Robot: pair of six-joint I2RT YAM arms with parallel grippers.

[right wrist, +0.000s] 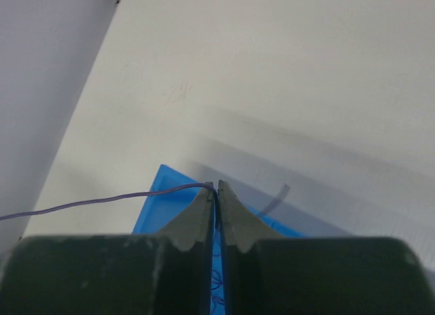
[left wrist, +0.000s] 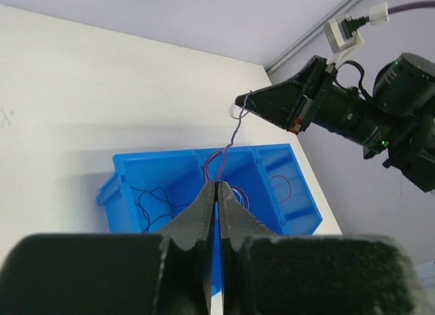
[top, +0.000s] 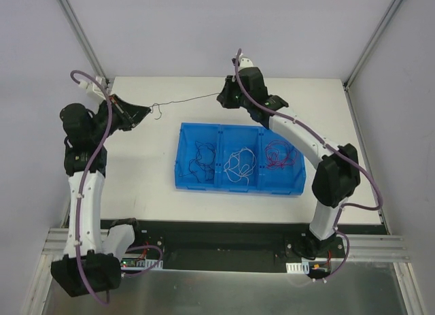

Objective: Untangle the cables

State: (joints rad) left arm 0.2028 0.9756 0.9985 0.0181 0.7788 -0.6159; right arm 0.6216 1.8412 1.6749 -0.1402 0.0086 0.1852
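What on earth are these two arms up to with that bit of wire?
Both arms pinch one thin purple cable, the left gripper on one side and the right gripper on the other, stretched between them beyond the blue bin. Its compartments hold dark cables, white cables and red cables, sorted separately.

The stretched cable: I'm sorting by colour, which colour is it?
The cable is dark purple, clearest in the right wrist view.

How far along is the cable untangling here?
Done: dark wires, white wires and red wires lie sorted in separate compartments of the blue plastic bin. In hand: one thin dark purple wire stretched between left gripper and right gripper. Left: probably binning it.
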